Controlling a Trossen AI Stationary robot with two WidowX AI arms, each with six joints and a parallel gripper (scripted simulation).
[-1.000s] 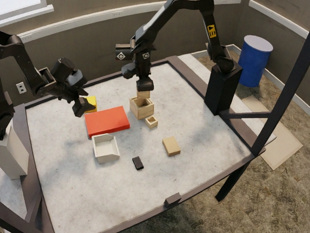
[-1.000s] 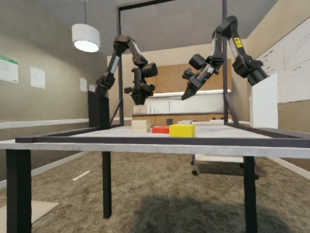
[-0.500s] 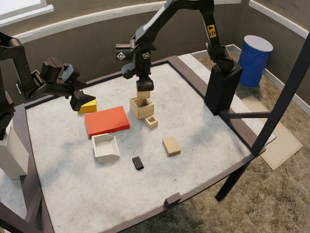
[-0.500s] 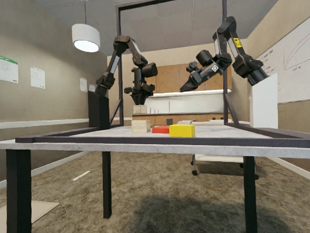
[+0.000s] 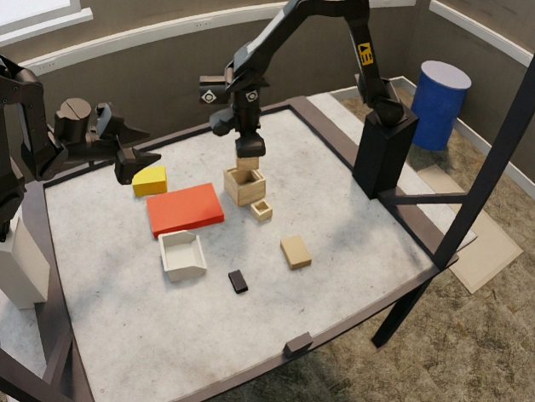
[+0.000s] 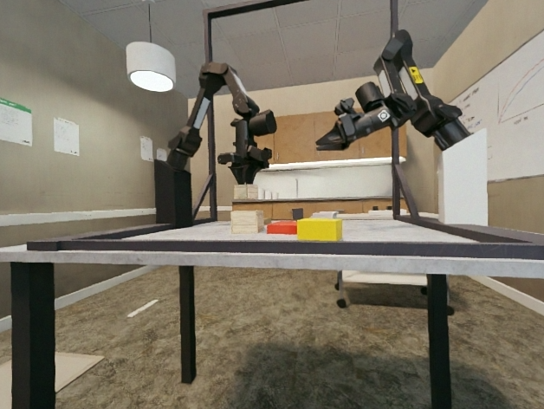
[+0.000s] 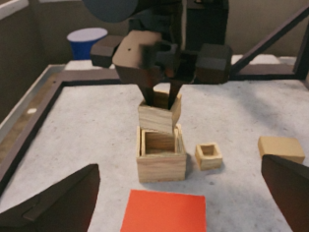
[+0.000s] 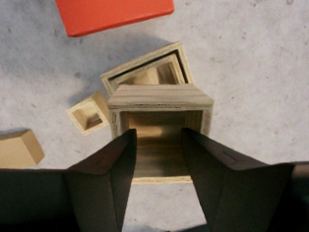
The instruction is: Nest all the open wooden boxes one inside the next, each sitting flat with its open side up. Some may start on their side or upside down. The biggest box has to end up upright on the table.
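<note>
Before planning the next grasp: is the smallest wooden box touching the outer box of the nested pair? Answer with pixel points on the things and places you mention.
Apart. The left wrist view shows tabletop [image 5: 163, 336] [image 6: 184, 231] [image 7: 74, 147] [image 8: 256, 88] between smallest box [image 5: 262, 215] [image 7: 211, 162] [image 8: 100, 104] and outer box [image 5: 251, 192] [image 6: 247, 222] [image 7: 161, 168] [image 8: 140, 60].

Evenly and moderately lit overall, with soft, blurry-edged shadows on the pale tabletop. Glowing white at the underside of a hanging lamp, well above the right gripper. Dark below the table, with a broad shadow on the floor. Nearly black on the fingers nearest each wrist camera, slightly soft in both close views.
</note>
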